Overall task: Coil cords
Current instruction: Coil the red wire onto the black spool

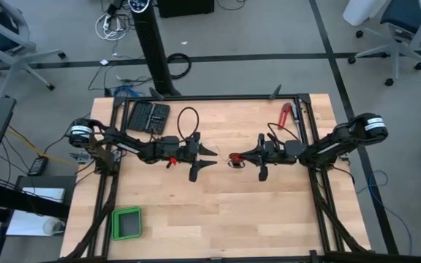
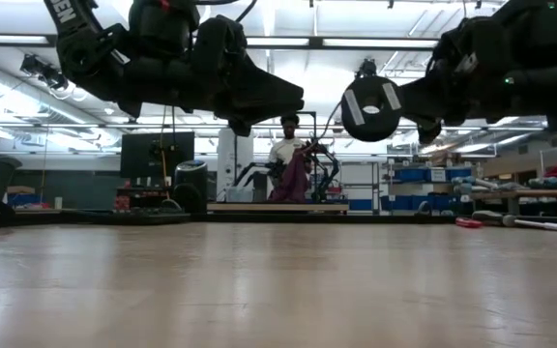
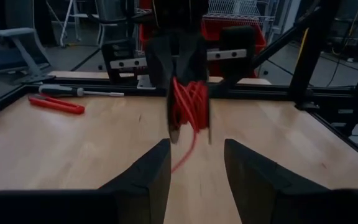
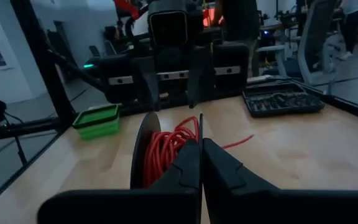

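Red cord coil held mid-worktop.
My right gripper pinches the red cord; my left gripper faces it, spread.

In the high view the cord was too small to make out as more than a red speck at the right gripper. In the low view it was hidden, and both arms ran off the top edge.

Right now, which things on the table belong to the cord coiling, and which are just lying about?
In the job:
- red cord, bundled
- right tool, shut on the bundle
- left tool, open, facing it

Lying about:
- green tray
- bit case
- red-handled tool
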Robot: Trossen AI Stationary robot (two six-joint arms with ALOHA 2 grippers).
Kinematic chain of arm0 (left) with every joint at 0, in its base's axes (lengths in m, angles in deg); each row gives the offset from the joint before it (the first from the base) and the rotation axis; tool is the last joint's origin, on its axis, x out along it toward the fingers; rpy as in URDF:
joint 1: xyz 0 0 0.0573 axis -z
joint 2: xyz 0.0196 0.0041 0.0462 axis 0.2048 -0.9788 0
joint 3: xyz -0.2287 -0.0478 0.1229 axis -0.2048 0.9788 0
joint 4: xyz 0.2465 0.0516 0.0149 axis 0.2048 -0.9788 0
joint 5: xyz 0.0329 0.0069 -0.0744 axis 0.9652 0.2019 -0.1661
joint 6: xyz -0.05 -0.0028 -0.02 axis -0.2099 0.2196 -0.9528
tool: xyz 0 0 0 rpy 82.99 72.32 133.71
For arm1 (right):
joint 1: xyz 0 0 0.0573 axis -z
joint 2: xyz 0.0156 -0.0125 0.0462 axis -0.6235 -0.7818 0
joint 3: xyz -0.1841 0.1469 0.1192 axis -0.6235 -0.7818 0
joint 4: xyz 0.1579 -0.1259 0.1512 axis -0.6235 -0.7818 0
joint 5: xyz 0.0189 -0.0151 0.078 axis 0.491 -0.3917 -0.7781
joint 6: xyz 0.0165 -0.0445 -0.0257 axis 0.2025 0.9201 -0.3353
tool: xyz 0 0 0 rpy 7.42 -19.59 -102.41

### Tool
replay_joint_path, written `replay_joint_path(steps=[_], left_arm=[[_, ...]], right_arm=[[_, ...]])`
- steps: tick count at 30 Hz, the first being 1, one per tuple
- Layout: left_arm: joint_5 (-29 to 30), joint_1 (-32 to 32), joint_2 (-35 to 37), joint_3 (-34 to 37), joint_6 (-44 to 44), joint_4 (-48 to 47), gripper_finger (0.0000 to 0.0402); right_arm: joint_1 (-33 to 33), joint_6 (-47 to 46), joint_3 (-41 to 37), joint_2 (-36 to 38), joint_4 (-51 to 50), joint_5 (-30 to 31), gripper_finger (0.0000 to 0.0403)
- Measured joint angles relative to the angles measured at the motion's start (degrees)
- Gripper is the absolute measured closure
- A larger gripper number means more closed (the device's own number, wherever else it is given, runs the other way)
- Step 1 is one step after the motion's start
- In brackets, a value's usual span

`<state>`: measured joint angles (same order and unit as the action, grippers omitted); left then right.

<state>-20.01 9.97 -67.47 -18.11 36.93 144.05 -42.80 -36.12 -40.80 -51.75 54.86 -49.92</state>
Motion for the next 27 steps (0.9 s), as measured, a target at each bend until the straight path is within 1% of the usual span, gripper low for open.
replay_joint_path(steps=[3, 7, 11, 13, 18, 22, 27], left_arm=[[0.1, 0.0, 0.0, 0.0, 0.0, -0.1, 0.0249], [-0.1, 0.1, 0.0, 0.0, -0.2, -0.1, 0.0249], [-2.1, 0.1, 0.0, 0.0, -0.2, -0.9, 0.0250], [-3.2, 0.1, 0.0, 0.0, -0.2, -1.2, 0.0251], [-3.4, 0.9, 0.0, 0.0, -0.1, -1.4, 0.0260], [-2.3, 1.3, 0.0, 0.0, -0.1, -1.4, 0.0266], [0.1, 1.3, 0.0, 0.0, -0.1, -0.8, 0.0266]], right_arm=[[0.0, -0.2, 2.2, -2.9, 0.4, -1.6, 0.0401], [0.0, 1.1, 5.9, -6.2, 0.6, -1.9, 0.0401], [0.2, 3.6, 8.7, -7.3, 0.8, -3.2, 0.0401], [0.4, 4.2, 9.1, -7.1, 0.9, -3.6, 0.0401], [0.7, 5.0, 9.2, -7.1, 3.0, -2.7, 0.0401], [0.7, 5.5, 9.2, -7.6, 6.7, -0.4, 0.0401], [0.7, 4.9, 9.2, -9.1, 10.5, -0.3, 0.0401]])
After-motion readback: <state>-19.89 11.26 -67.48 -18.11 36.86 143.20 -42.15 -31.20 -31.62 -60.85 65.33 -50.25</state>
